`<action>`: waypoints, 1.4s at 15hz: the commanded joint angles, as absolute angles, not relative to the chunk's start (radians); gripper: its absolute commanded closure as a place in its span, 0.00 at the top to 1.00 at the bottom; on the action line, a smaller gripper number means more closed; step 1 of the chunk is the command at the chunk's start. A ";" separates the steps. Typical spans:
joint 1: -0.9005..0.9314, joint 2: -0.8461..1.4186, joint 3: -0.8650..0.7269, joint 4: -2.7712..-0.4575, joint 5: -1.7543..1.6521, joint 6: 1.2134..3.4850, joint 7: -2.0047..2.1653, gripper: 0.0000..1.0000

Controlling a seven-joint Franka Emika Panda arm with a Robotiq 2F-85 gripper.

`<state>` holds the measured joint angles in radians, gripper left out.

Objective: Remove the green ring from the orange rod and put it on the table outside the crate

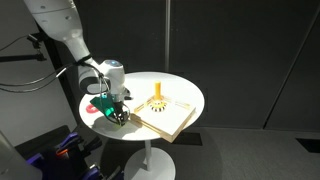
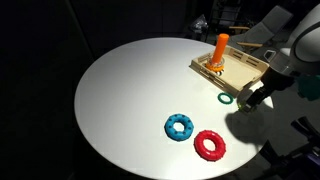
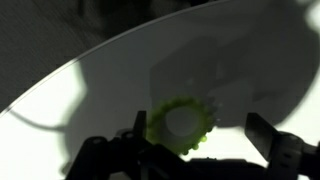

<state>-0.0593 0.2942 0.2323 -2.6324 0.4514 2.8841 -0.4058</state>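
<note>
The green ring (image 2: 226, 98) lies flat on the white table (image 2: 130, 100), just outside the front corner of the light-wood crate (image 2: 245, 70). The orange rod (image 2: 220, 50) stands upright in the crate with a ring at its base; it also shows in an exterior view (image 1: 159, 95). My gripper (image 2: 258, 97) hangs low over the table edge beside the crate, open. In the wrist view the green ring (image 3: 180, 125) lies between the spread fingers (image 3: 200, 135), close to the left one.
A blue ring (image 2: 180, 127) and a red ring (image 2: 210, 145) lie on the table toward its near edge. The crate (image 1: 170, 118) takes up one side of the round tabletop (image 1: 185, 90). The surroundings are dark.
</note>
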 commanded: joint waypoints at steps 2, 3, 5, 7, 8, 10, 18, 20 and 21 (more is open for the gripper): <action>-0.100 0.262 0.247 -2.625 0.396 2.794 -0.373 1.00; -0.103 0.254 0.245 -2.619 0.396 2.766 -0.374 1.00; -0.103 0.233 0.232 -2.603 0.396 2.696 -0.373 1.00; -0.092 0.210 0.209 -2.585 0.388 2.642 -0.363 1.00; -0.084 0.197 0.196 -2.578 0.381 2.624 -0.358 1.00; -0.071 0.169 0.171 -2.565 0.351 2.593 -0.345 1.00; -0.008 0.053 0.072 -2.489 0.065 2.427 -0.150 1.00; 0.001 0.028 0.062 -2.466 0.007 2.390 -0.108 1.00; 0.004 0.016 0.059 -2.454 -0.016 2.372 -0.092 1.00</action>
<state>-0.0157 0.0650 0.0806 -2.4847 0.0530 2.4421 -0.1568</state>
